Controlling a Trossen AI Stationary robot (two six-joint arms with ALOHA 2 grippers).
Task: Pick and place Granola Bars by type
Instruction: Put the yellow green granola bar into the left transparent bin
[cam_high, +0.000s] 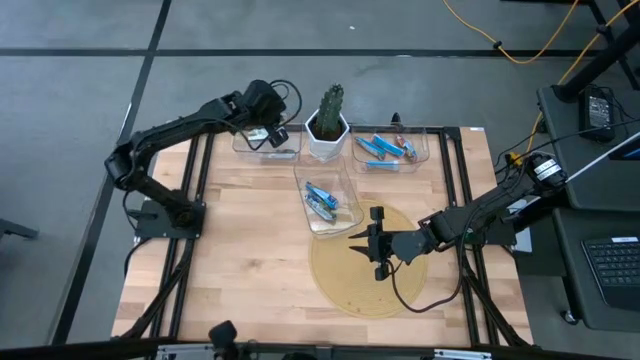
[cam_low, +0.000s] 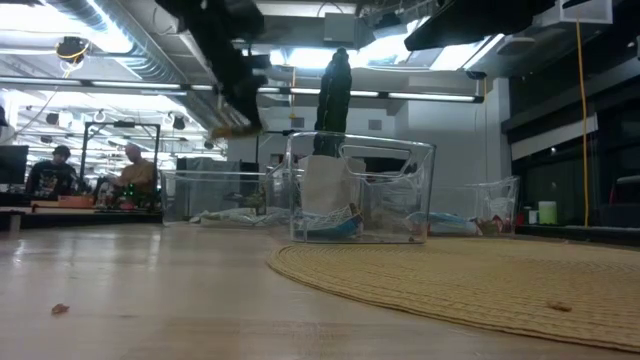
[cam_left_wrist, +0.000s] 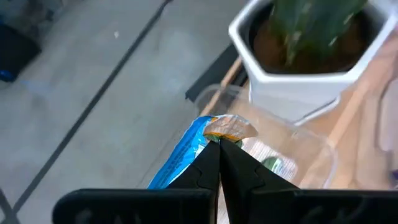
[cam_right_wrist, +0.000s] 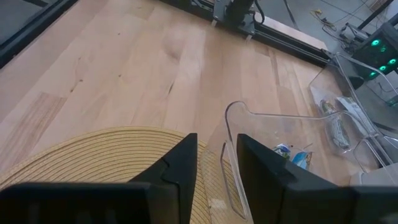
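A blue-wrapped granola bar (cam_left_wrist: 186, 152) hung pinched by one crimped end in the left gripper (cam_left_wrist: 219, 144), whose fingers were closed tight on the wrapper. It was held above the far-left clear bin (cam_high: 266, 146), just beside the white pot (cam_high: 327, 134) of the cactus. The bar looked light, and its shiny film likely slippery and crinkly, so a hold on the flat sealed end seemed safer than one on the rounded middle, where squeezing could crack what was inside.

More blue bars (cam_high: 321, 199) lay in the middle bin (cam_high: 345, 182) at the edge of the round woven mat (cam_high: 340, 275), and others (cam_high: 380, 148) in the far-right bin (cam_high: 440, 150). The right gripper (cam_high: 366, 243) waited over the mat near the middle bin, its fingers parted and holding nothing.
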